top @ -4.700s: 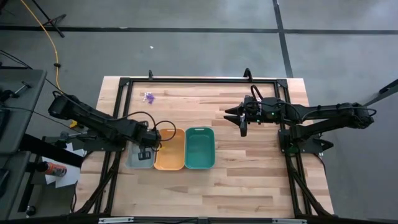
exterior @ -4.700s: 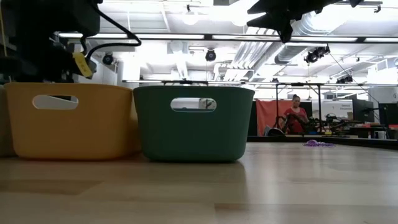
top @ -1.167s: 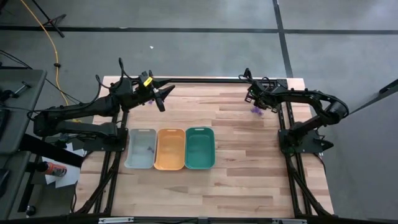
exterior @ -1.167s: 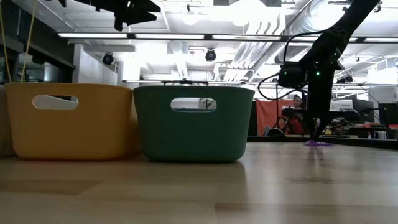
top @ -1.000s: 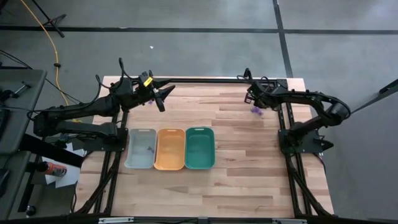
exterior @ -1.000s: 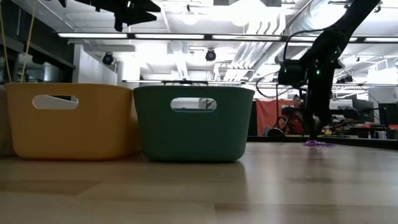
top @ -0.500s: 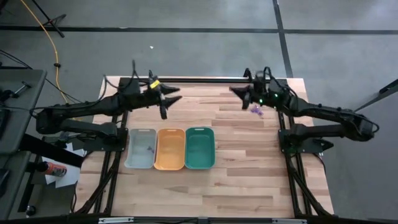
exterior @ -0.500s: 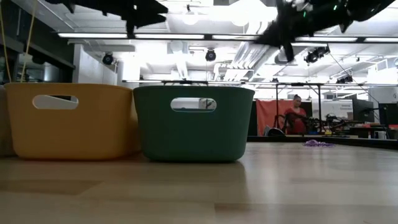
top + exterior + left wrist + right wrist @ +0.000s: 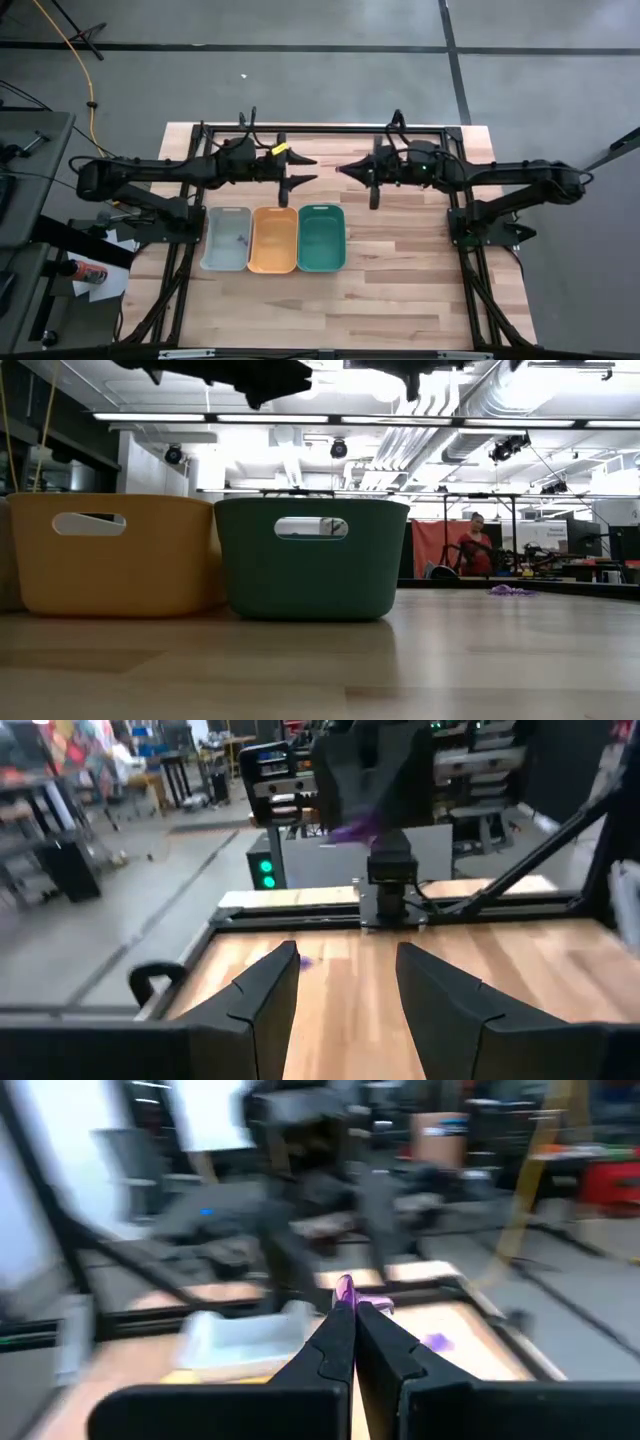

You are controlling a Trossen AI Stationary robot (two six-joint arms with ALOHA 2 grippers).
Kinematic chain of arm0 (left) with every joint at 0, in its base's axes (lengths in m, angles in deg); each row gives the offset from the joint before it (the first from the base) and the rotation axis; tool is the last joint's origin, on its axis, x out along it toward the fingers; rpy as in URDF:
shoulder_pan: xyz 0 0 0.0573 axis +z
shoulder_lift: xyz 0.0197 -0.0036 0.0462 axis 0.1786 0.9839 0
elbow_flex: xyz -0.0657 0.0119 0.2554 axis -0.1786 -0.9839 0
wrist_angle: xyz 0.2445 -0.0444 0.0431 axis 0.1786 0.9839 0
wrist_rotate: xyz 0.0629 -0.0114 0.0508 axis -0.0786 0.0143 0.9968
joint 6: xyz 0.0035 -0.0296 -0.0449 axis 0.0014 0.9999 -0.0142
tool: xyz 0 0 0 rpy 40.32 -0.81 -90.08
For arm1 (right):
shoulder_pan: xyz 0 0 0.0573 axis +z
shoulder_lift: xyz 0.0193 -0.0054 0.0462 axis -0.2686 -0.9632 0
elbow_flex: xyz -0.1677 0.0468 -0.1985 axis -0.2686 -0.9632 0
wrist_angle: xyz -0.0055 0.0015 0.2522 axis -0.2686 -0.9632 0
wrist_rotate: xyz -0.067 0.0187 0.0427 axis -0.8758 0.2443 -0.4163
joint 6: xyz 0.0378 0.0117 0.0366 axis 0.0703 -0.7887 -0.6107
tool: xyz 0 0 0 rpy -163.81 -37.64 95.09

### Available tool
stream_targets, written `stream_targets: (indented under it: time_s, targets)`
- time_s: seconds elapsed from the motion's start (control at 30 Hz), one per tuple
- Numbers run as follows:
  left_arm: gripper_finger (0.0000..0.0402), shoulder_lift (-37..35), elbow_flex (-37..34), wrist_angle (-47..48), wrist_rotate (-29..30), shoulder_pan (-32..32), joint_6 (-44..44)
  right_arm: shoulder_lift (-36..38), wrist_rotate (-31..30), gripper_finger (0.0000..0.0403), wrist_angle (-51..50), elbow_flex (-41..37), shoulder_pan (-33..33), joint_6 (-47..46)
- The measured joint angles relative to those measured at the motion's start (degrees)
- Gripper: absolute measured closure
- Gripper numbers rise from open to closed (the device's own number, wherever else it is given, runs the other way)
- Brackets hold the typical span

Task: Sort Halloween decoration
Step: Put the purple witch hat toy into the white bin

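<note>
Pale wooden planks make up the tabletop (image 9: 400,290), which sits inside a black frame on a grey floor. Three trays stand side by side near the middle of it: a grey tray (image 9: 226,239), an orange tray (image 9: 272,240) and a teal tray (image 9: 321,238), each touching its neighbour. From the low view only the orange and teal ones show clearly, with a lit workshop behind them and a person (image 9: 476,545) far off in the room.

Both arms reach in over the far half of the tabletop, their tips facing each other above the gap behind the trays. The left claw (image 9: 303,170) hangs in the air beyond the orange tray with its fingers spread and nothing between them; its wrist view shows the two dark fingers (image 9: 265,990) well apart over bare wood.

The right claw (image 9: 347,168) hangs opposite it, beyond the teal tray, fingers pressed together and pinching a small purple piece (image 9: 346,1290) of the Halloween decoration at their very tip. A tiny purple speck (image 9: 239,239) lies inside the grey tray. In the low view, another purple scrap (image 9: 512,590) rests on the wood far to the right, well apart from the trays.
</note>
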Motion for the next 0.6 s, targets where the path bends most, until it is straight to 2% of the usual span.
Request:
stream_targets:
  time_s: [0.1,0.17,0.33,0.5,0.6]
  targets:
    - [0.0243,-0.04,0.50,0.24,0.34,-0.69,-5.08,-1.58,6.09,0.0403,-1.67,3.26,-0.37,-1.15]
    - [0.0243,-0.04,0.66,0.20,0.52,-1.25,-7.06,-2.78,6.56,0.0403,-3.64,5.08,-0.41,-1.03]
    - [0.0243,-0.04,0.66,0.10,0.52,-2.49,-7.23,-5.75,7.69,0.0403,-5.61,8.32,-0.14,1.40]
    - [0.0243,-0.04,0.66,0.15,0.52,-4.09,-8.95,-8.11,15.96,0.0403,-5.72,11.13,-0.26,0.97]
    - [0.0243,-0.04,0.66,0.19,0.49,-4.83,-9.60,-8.60,18.59,0.0403,-5.72,11.99,-0.40,0.38]
